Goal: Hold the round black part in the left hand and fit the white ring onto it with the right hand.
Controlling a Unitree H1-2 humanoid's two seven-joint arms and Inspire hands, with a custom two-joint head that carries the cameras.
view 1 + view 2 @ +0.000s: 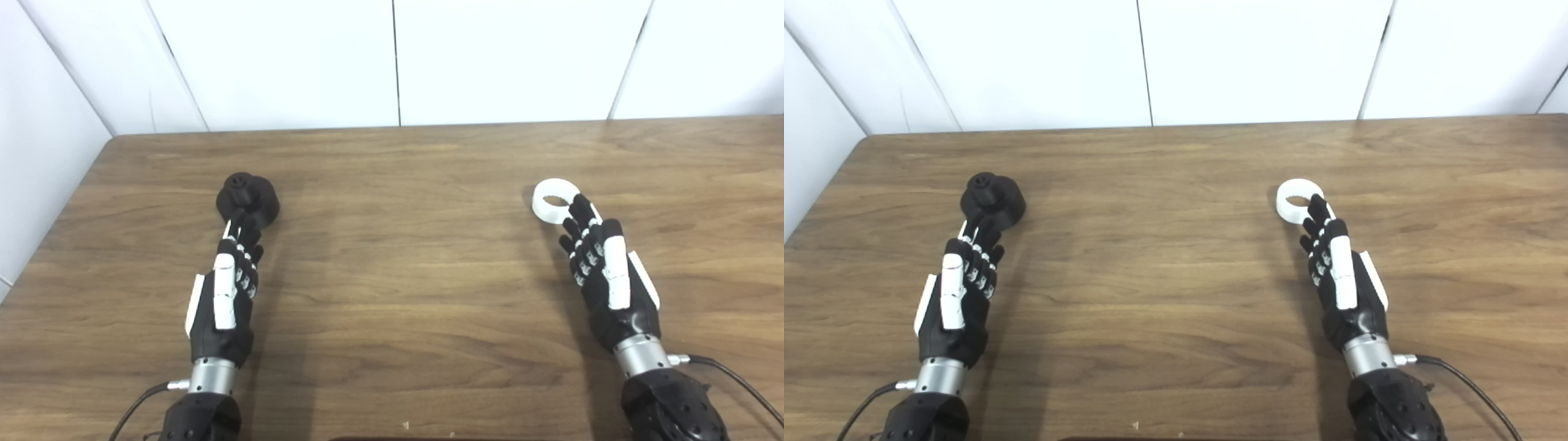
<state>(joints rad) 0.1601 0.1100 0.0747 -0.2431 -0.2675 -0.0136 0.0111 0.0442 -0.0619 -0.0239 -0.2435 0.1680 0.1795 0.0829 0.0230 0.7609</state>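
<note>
While a wood-grain table (404, 294) fills most of both head views, plain white wall panels (275, 61) with dark vertical seams close it off at 12 o'clock, and another white panel runs down the table's edge at 9 o'clock. The brown surface shows streaked grain and soft shadows beneath each arm.

The round black part (248, 198) sits on the table at about 10 o'clock from centre, a squat disc with a raised hub on top. The left hand (225, 300) reaches in from 7 o'clock, thumb side up, its fingers (244, 228) extended and held close together; their tips overlap the part's near edge, though whether they touch it cannot be told. The hand grips nothing.

The white ring (1296, 200) lies flat at about 2 o'clock from centre, well apart from the black part, its hole facing upward. The right hand (1338, 282) comes in from 5 o'clock, also edge-on, with fingers straight and close together, holding nothing. Its fingertips (1314, 207) cover the ring's near right rim; contact cannot be confirmed.

A thin black cable (735, 380) trails from the right wrist toward 4 o'clock, and a second cable (138, 401) curls from the left wrist toward 7 o'clock.
</note>
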